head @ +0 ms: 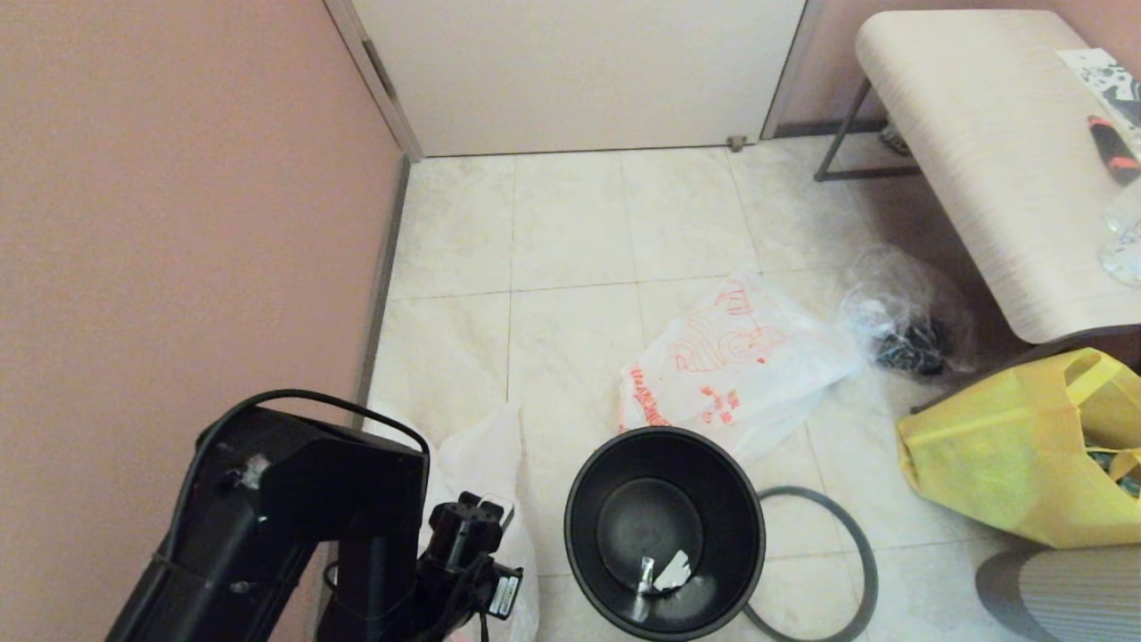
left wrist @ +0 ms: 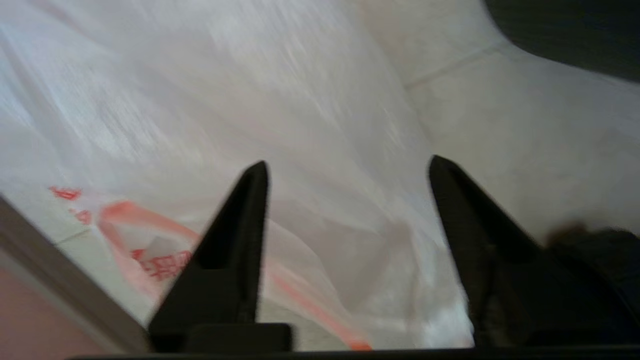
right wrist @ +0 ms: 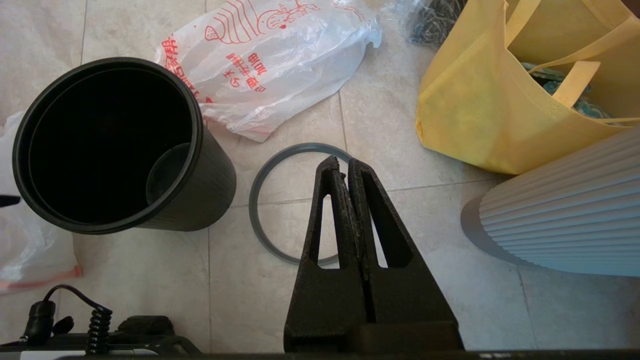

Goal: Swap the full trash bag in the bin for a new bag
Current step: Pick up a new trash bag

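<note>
left gripper (left wrist: 345, 165): hanging spread over full trash bag (head: 481, 464), beside bin (head: 664, 533)
right gripper (right wrist: 345, 165): sitting pressed together above rim hoop (right wrist: 260, 210)

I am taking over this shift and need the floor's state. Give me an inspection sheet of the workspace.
Surface: pale tiled floor.
Job's things: bin upright, unlined, with scraps at the bottom; its rim hoop lies off beside it; full bag on the floor left of the bin; new bag limp behind the bin.
Clutter: clear bag with dark contents; yellow tote.
Grippers: left tool open over the full bag; right tool shut above the hoop, holding nothing.
Cables: black cable looped over the left arm.
Surroundings: pink wall, door, bench.
</note>
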You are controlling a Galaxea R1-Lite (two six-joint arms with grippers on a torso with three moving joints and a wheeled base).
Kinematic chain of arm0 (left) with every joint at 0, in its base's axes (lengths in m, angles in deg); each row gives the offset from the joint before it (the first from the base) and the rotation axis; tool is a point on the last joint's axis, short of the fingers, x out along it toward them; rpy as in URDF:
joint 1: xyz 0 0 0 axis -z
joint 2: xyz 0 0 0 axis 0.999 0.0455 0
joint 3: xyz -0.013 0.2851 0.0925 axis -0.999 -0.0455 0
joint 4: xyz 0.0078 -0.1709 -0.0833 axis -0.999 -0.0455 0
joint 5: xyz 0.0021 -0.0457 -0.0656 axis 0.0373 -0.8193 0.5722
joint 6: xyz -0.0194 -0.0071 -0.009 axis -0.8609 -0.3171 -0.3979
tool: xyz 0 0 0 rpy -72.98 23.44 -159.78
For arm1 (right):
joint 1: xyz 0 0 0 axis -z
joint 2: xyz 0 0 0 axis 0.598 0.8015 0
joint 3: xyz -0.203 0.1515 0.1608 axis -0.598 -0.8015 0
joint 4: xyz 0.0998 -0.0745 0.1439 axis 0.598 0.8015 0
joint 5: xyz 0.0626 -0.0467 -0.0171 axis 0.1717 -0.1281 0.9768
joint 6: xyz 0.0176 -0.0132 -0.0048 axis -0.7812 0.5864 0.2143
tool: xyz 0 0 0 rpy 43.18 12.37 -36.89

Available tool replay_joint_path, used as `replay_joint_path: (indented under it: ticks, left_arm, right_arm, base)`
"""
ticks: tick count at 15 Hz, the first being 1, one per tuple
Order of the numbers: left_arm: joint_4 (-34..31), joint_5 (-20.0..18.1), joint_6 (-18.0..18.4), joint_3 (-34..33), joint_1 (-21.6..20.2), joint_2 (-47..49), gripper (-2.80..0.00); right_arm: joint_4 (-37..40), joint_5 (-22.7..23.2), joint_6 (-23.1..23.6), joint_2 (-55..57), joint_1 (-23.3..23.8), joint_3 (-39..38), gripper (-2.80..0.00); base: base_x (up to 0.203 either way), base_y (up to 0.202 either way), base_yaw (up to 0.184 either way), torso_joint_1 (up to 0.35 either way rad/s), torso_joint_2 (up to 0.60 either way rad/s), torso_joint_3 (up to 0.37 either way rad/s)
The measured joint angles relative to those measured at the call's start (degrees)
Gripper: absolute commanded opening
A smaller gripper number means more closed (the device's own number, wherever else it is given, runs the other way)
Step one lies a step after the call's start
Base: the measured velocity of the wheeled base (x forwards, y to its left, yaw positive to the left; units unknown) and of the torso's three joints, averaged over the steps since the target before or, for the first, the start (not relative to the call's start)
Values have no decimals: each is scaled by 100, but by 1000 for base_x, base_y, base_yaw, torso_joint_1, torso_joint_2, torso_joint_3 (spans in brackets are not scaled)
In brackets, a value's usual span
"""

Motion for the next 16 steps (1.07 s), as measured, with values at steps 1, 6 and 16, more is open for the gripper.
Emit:
replay_joint_path:
  ticks: [1, 6, 16]
  left_arm:
    - [-558, 42, -9, 331, -26, -71, 0]
    - [-3321, 348, -426, 2327, -4, -194, 0]
    - [-6110, 1634, -1563, 5170, -74, 783, 0]
  right_arm:
    - [0, 0, 0, 0, 2, 0, -280]
    - [4, -9, 37, 0, 5, 0, -280]
    - [1, 0, 55, 0, 5, 0, -280]
  base:
    - [0, 0, 0, 0, 0, 0]
    - [0, 0, 0, 0, 0, 0]
    - [0, 0, 0, 0, 0, 0]
